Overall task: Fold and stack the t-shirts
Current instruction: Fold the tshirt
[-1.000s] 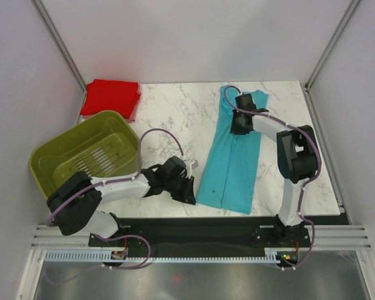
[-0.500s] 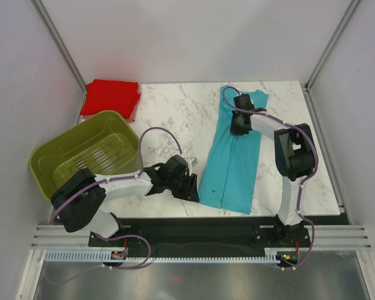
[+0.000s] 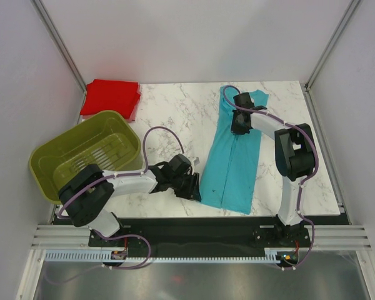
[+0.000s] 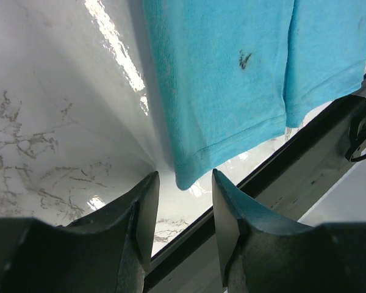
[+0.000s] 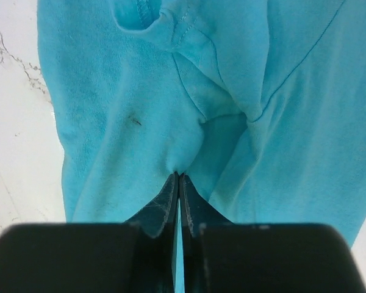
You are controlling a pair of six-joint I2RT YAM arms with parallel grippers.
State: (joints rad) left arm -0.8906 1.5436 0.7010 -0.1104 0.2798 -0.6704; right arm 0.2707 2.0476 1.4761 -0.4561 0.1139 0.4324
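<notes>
The turquoise t-shirt (image 3: 234, 156) lies folded lengthways in a long strip on the right of the marble table. My right gripper (image 3: 239, 127) is shut on a pinch of its cloth (image 5: 189, 140) near the collar end. My left gripper (image 3: 195, 187) is open at the shirt's near left hem corner (image 4: 186, 177), and that corner sits just ahead of the fingertips (image 4: 147, 183). The red t-shirt (image 3: 111, 97) is a flat folded square at the far left corner.
An olive-green slotted basket (image 3: 84, 155) stands at the left, overhanging the table edge. The black rail (image 4: 305, 140) runs along the table's near edge right beside my left gripper. Grey walls close in the sides.
My left gripper has opened at the shirt's hem corner. The right gripper and the shirt have stayed put.
</notes>
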